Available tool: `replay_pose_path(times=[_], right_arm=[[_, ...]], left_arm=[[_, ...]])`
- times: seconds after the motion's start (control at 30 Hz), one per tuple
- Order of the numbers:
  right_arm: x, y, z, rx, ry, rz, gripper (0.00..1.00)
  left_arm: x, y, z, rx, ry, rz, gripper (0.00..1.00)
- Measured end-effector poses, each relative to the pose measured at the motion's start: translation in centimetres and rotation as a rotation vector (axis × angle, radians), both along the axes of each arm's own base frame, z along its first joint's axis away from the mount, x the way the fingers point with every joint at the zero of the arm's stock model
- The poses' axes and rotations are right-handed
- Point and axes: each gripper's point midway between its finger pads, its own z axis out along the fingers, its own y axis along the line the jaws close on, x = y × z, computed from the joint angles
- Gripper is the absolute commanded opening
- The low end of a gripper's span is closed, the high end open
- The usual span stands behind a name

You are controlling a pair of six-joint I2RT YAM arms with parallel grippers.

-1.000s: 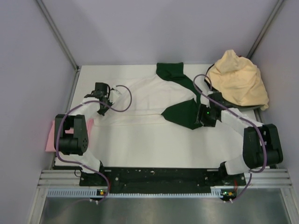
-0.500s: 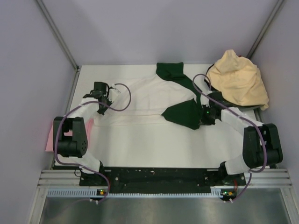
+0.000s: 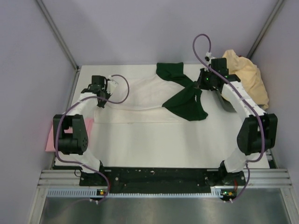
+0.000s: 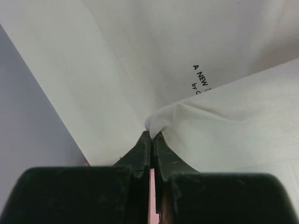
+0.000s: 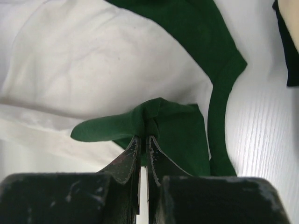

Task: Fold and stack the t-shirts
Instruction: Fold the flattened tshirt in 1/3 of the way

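A white t-shirt (image 3: 140, 100) with dark green sleeves and black lettering (image 4: 202, 77) lies spread across the table's middle. My left gripper (image 3: 99, 93) is shut on a pinch of its white cloth (image 4: 156, 123) at the shirt's left side. My right gripper (image 3: 202, 84) is shut on a fold of the green sleeve (image 5: 149, 119), held above the table at the shirt's right. A pale yellow-tan t-shirt (image 3: 247, 79) sits crumpled at the back right. A pink t-shirt (image 3: 50, 135) lies at the table's left edge, mostly hidden by the left arm.
Grey walls close in the table (image 3: 154, 149) on the left, back and right. Something dark (image 3: 226, 102) lies under the yellow-tan shirt. The arms' base rail (image 3: 159, 177) runs along the near edge.
The right gripper closed on the green sleeve and carried it up and toward the back. The left gripper, still shut on the white cloth, moved slightly toward the back.
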Motion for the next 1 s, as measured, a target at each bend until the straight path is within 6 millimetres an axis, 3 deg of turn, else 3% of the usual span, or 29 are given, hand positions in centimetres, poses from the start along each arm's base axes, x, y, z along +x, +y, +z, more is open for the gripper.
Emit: replay_pose_path(times=[0.1, 0.33, 0.47, 0.7, 0.9, 1.0], right_arm=[[3.4, 0.3, -0.5, -0.010, -0.003, 0.010, 0.00], [8.5, 0.8, -2.3, -0.022, 0.013, 0.016, 0.00], [10.2, 0.6, -2.2, -0.023, -0.001, 0.009, 0.00], [12.3, -0.3, -2.1, -0.018, -0.021, -0.012, 0.00], [13.4, 0.2, -5.0, -0.004, 0.021, -0.003, 0.00], [14.2, 0.4, -6.4, 0.001, 0.039, -0.008, 0.00]], left_arm=[[0.5, 0.0, -0.2, -0.008, 0.001, 0.009, 0.00], [1.1, -0.1, -1.4, -0.024, 0.025, 0.030, 0.00], [1.0, -0.1, -2.2, -0.028, 0.044, 0.041, 0.00], [1.0, 0.4, -3.3, -0.005, 0.066, 0.065, 0.09], [2.1, 1.8, -3.1, 0.054, 0.030, 0.121, 0.26], [3.1, 3.1, -2.7, 0.088, -0.006, 0.161, 0.27]])
